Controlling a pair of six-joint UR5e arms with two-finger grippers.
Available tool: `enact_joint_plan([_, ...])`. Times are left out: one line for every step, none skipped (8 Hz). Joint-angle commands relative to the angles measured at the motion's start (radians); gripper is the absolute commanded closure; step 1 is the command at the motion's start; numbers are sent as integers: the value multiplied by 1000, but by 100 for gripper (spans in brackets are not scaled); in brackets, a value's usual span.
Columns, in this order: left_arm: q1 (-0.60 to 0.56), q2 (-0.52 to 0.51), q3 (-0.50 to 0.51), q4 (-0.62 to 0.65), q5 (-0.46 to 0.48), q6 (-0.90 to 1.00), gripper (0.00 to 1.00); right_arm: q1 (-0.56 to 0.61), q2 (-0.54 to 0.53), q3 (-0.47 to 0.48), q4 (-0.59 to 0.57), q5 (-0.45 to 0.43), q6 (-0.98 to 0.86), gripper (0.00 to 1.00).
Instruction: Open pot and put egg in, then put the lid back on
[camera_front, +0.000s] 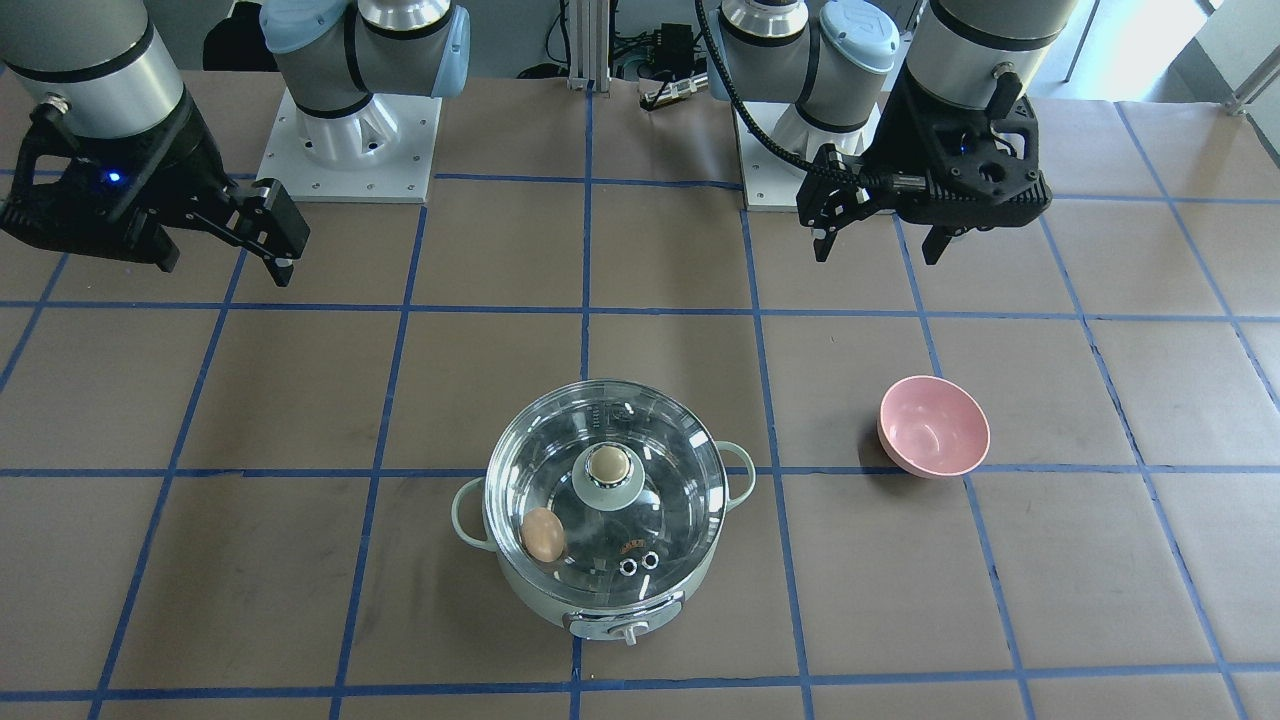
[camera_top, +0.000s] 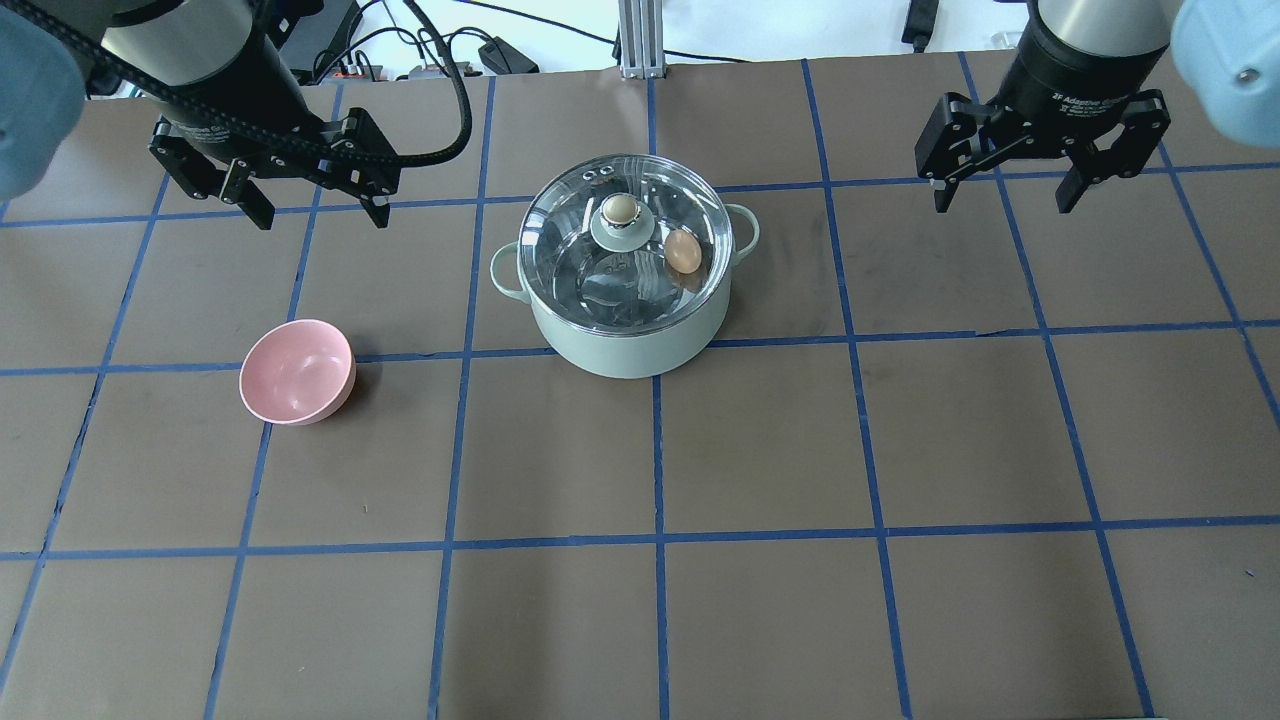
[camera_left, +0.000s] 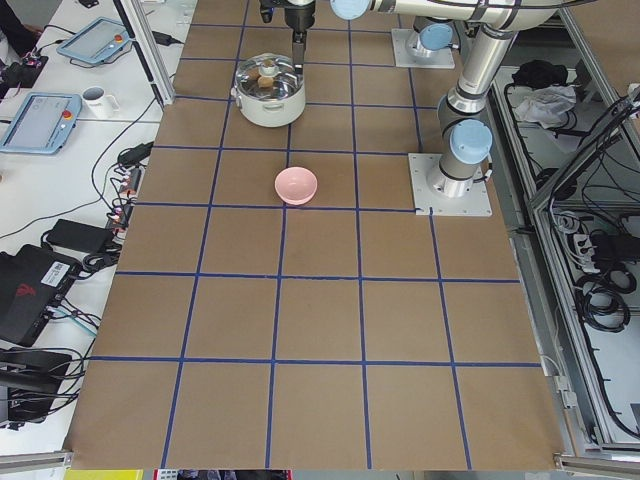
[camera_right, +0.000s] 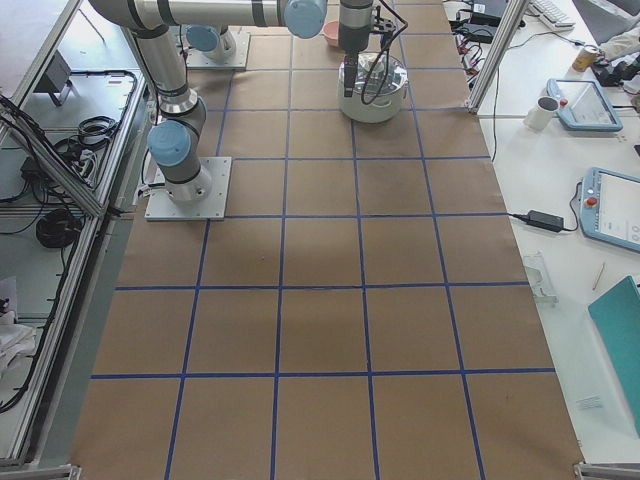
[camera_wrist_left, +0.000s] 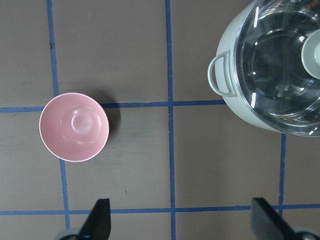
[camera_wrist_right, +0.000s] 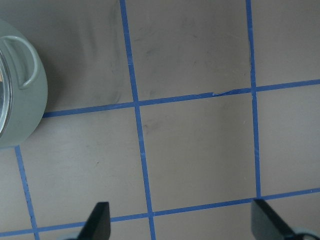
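The mint-green pot (camera_top: 625, 345) stands at the table's middle, and it also shows in the front view (camera_front: 600, 600). The clear glass lid (camera_top: 590, 260) with its beige knob (camera_top: 619, 208) sits on it. The tan egg (camera_top: 683, 250) shows through the glass inside the pot, and the front view shows it too (camera_front: 543, 535). My left gripper (camera_top: 322, 215) is open and empty, raised to the pot's left. My right gripper (camera_top: 1003, 200) is open and empty, raised far to the pot's right. The left wrist view shows the pot (camera_wrist_left: 235, 107) at top right.
A small pink bowl (camera_top: 297, 372) sits on the brown paper left of the pot, below my left gripper; it also shows in the left wrist view (camera_wrist_left: 74, 126). The arm bases (camera_front: 350, 140) stand at the table's robot side. Blue tape lines grid the table.
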Motion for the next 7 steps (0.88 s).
enact_joint_plan([4,0,-1,-1,1,6,0,29,-69,-2,35,-3,-6,0])
enact_joint_plan([4,-2,-1,1,1,6,0,52,-72,-6,40,-6,-5,0])
enact_joint_plan([4,-2,-1,-1,1,6,0,58,-75,-5,41,3,-4,0])
enact_joint_plan([4,-2,-1,-1,1,6,0,58,-72,-3,41,-1,-9,0])
enact_joint_plan([4,0,-1,-2,1,6,0,61,-59,-3,25,3,-6,0])
enact_joint_plan([4,-2,-1,-1,1,6,0,60,-55,-6,26,-4,-9,0])
enact_joint_plan([4,0,-1,-2,1,6,0,60,-60,-6,21,3,-6,0])
